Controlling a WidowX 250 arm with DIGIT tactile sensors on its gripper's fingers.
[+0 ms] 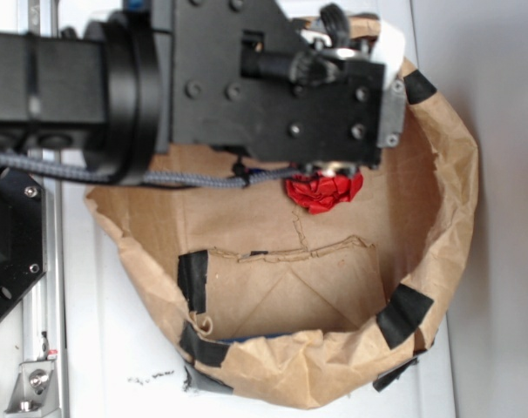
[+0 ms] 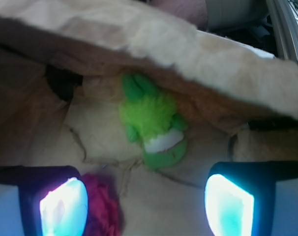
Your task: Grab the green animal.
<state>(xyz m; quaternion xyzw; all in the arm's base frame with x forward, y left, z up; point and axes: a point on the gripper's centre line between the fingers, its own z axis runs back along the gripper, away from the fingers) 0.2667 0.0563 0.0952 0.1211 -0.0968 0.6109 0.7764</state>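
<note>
Bright, washed-out exterior; blurry wrist view

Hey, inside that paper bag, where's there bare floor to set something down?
Bare floor: the creased patch between the red fabric ball and the bag's near taped wall. Crowded: the far side under the gripper, where the green animal lies against the wall.

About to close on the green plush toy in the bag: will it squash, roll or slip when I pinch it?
The green plush toy looks fuzzy and soft, so it will probably squash between the fingers rather than slip. It seems light for its size, and may scoot across the paper bag if nudged. Its lumpy body and short limbs make rolling unlikely. The tool is open, nothing held.
</note>
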